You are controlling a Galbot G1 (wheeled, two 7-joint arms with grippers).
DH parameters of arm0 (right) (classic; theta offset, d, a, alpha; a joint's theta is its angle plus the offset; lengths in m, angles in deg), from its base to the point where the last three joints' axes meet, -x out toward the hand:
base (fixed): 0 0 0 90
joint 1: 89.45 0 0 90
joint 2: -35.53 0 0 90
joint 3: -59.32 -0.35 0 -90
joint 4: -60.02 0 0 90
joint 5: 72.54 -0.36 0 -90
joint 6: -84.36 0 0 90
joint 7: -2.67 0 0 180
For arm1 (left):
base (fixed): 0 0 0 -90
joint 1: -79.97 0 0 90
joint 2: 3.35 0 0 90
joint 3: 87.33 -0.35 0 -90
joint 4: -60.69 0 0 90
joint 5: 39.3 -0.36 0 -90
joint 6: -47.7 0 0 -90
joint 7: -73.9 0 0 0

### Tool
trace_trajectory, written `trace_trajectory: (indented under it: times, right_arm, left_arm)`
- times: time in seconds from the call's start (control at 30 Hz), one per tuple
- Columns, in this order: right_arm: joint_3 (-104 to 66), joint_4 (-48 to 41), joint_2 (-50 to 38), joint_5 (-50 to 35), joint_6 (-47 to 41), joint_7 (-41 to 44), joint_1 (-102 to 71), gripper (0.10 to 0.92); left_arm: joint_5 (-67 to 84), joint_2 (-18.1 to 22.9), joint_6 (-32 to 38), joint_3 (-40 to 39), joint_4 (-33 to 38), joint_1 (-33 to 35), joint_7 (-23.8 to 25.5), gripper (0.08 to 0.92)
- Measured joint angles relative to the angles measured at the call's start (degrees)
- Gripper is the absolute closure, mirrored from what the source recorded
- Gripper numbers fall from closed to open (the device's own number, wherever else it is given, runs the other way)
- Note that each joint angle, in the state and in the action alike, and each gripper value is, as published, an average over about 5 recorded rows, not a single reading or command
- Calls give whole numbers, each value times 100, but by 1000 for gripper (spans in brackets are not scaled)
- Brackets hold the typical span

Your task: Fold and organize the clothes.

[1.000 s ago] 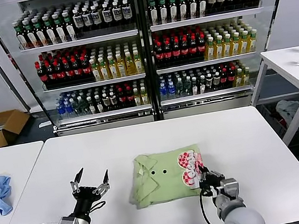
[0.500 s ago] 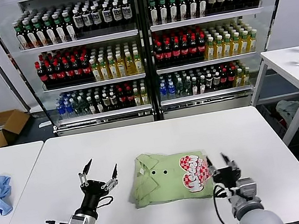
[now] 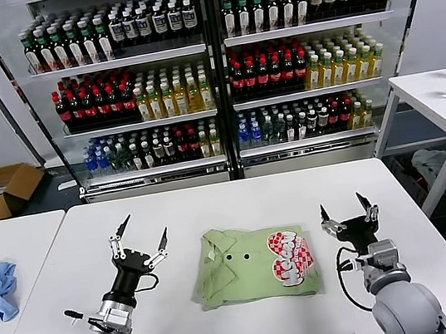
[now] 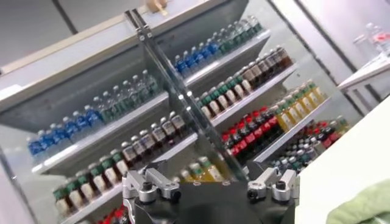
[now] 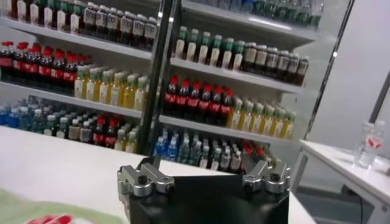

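Bottles (image 3: 218, 75) behind white table (image 3: 211, 202) (shirt (image 3: 254, 265) folded)

Two robot arms with smooth, rounded light grey casings end in black wrist blocks. The left gripper (image 3: 140, 240) has slim black fingers (image 3: 118, 233) tapering to sharp points, mounted on silver-grey metal knuckles. A thin black cable loops beside its wrist, and a short black rod with a pale tip juts sideways from a silver collar below. The right gripper (image 3: 348, 210) is built alike, with a black cable curling down along its grey forearm. Both wrist views show a matte black body topped by paired silver hinge brackets (image 5: 145, 181) fastened with dark round screws.
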Motion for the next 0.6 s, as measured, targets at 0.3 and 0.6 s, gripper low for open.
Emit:
trace_trajectory:
  times: [0.3,0.6]
  right_arm:
    - [-109,-281,-65,29,182,182,173,203]
    - [-213,-448,-84,149,305,340,264,203]
  left_arm:
    - [1130,-106,-701,57,81,-69,147,177]
    - [1656,-66,-1035,44,17,-188,136,177]
